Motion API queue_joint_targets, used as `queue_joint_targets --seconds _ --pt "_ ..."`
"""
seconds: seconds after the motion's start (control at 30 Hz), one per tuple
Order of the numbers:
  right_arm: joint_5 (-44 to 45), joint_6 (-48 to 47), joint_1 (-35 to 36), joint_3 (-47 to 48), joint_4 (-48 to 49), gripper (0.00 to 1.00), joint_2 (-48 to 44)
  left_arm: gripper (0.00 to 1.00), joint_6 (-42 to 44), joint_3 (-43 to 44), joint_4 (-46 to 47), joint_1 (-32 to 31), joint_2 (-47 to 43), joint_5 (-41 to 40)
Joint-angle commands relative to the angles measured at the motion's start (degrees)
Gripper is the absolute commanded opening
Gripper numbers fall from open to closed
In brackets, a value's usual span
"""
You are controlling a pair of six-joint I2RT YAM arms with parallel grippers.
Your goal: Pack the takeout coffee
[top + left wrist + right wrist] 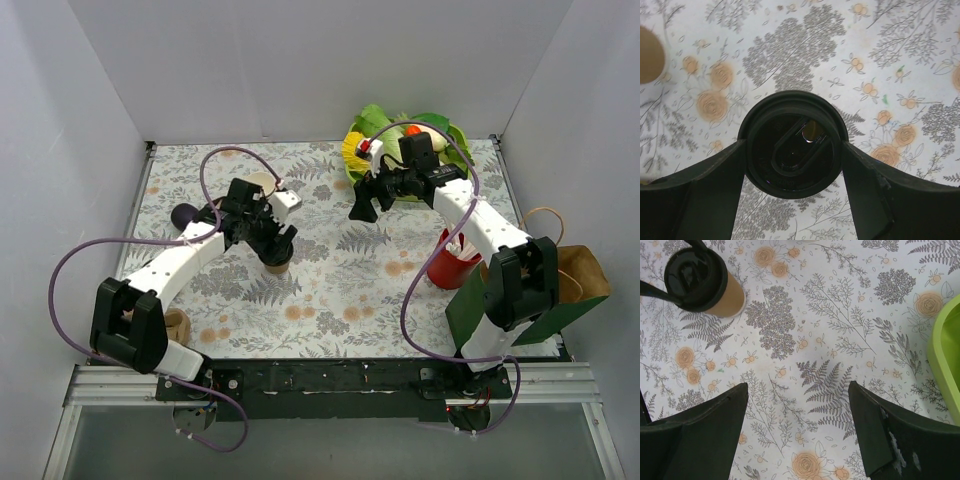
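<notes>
The takeout coffee (277, 262), a tan paper cup with a round black lid, stands upright on the flowered table left of centre. My left gripper (276, 243) is over it from above. In the left wrist view the black lid (792, 145) fills the gap between the fingers (715, 190), which press against its two sides. The right wrist view shows the same cup (707, 280) at the top left, its tan wall below the lid. My right gripper (362, 206) hovers over bare tablecloth at the centre right, open and holding nothing (797, 395).
A green bowl (452, 137) of produce stands at the back right, its rim (945, 350) close to my right fingers. A red cup of straws (455, 265) and a paper bag (575, 278) are at the right. Tan cups (178, 325) and a dark round object (185, 215) lie at the left.
</notes>
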Motion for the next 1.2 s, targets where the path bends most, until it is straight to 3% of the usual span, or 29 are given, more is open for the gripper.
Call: queue_joint_targets --seconds 0.0,0.23,0.43,0.53,0.73,0.97,1.1,1.17 --pt "-0.2 0.0 -0.4 2.8 0.4 0.89 0.7 0.61 1.1 0.1 -2.5 3.9 -5.0 -3.2" --pt "-0.4 -0.2 -0.3 3.0 0.0 0.89 0.7 0.61 1.2 2.1 -3.2 15.4 -3.1 -5.5" --pt "-0.1 -1.2 -0.3 2.9 -0.9 0.89 -0.4 0.61 0.0 4.3 -1.7 20.2 1.2 -5.0" --pt "0.3 -1.5 -0.3 2.8 -1.5 0.89 -1.0 0.65 -0.4 4.1 -0.7 20.6 2.0 -4.4" --pt "3.3 -3.8 -0.3 2.6 -4.3 0.89 -3.8 0.82 -1.3 4.8 -0.8 20.9 3.2 -5.4" --pt "17.8 -9.0 -0.3 6.6 -16.4 0.89 -9.9 0.92 -5.2 9.5 -1.9 20.9 0.9 -3.7" --pt "27.4 -10.7 -0.4 13.8 -31.4 0.86 -11.6 0.93 -9.5 13.7 -3.4 20.6 0.5 -1.2" --pt "30.0 -11.6 -0.8 14.5 -34.5 0.86 -14.2 0.93 -12.2 14.5 -2.2 20.3 -0.2 1.3"
